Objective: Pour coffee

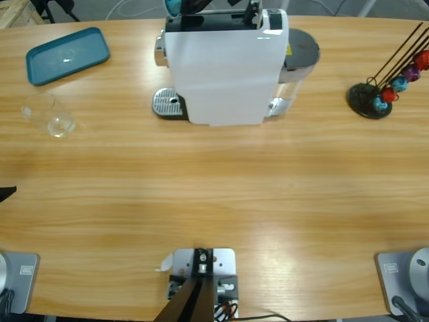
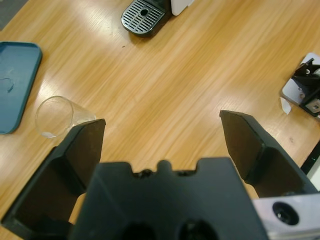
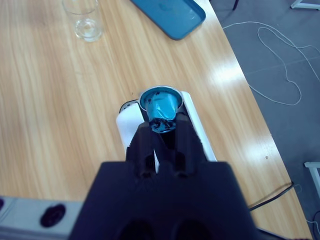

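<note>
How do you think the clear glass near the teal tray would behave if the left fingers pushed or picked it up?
The glass looks thin-walled and apparently empty, so probably light and fragile. Smooth clear sides may be slippery between the fingers. Standing upright on the bare wooden table, it could slide or tip if pushed high.

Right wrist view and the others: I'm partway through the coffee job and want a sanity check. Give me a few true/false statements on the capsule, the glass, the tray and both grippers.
1. The right gripper is shut on a teal capsule above the white coffee machine. True.
2. The glass stands on the machine's drip grate. False: it stands on the bare table, beside the teal tray.
3. The left gripper holds the glass. False: its jaws are open with nothing between them; the glass is beyond its left jaw.
4. The teal tray has nothing on it. True.
5. The capsule rack lies on the tray. False: it stands at the table's opposite end.
</note>
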